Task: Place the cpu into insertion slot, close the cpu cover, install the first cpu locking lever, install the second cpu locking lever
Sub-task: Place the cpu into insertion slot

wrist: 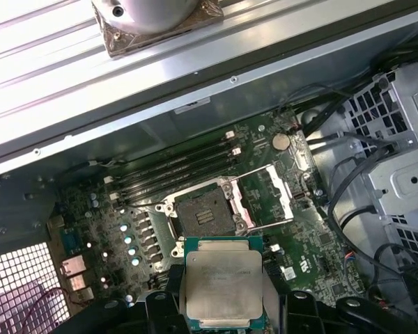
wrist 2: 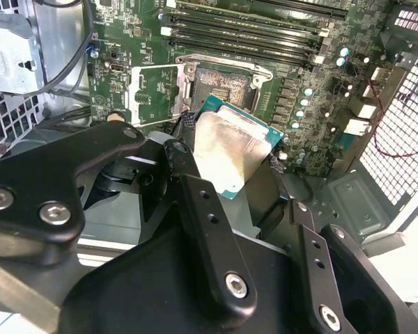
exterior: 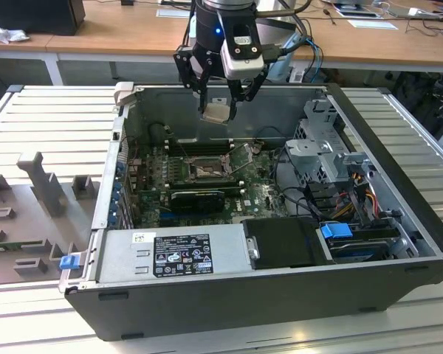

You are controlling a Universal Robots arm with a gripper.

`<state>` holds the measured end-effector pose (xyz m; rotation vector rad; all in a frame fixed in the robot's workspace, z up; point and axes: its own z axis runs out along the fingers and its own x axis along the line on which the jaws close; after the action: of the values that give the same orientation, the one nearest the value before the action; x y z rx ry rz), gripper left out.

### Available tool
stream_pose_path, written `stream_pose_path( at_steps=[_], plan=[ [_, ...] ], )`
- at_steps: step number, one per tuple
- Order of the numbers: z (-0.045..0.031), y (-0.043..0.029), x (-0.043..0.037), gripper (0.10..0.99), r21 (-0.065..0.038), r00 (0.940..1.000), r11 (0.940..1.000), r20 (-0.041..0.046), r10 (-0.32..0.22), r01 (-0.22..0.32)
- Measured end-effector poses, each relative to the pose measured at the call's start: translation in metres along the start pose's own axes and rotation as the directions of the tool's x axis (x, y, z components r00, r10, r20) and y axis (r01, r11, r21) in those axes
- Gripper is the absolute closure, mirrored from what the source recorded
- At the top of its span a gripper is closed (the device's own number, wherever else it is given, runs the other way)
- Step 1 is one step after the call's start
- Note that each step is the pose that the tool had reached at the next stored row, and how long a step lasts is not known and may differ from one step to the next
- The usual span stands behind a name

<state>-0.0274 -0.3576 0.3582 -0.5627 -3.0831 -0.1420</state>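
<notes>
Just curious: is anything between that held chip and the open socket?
Nothing: in the exterior view, bare air separates the cpu and the insertion slot.

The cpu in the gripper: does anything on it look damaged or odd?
The cpu, held in the gripper, has a blotchy, brownish-stained metal top, perhaps old paste residue. No crack or bend shows on it.

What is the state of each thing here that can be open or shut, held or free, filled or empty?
insertion slot: empty, pin field uncovered.
cpu cover: swung open beside the insertion slot.
cpu: held in the air, not seated.
gripper: shut on the cpu.
computer case: open, inside exposed.
</notes>
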Motion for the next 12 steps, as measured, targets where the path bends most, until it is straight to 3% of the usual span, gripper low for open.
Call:
stream_pose_path(
  at_steps=[12],
  plan=[
    [0.0002, 0.0000, 0.0000, 0.557, -0.001, 0.9994, 0.9994, 0.0029, 0.033, -0.033]
  ],
)
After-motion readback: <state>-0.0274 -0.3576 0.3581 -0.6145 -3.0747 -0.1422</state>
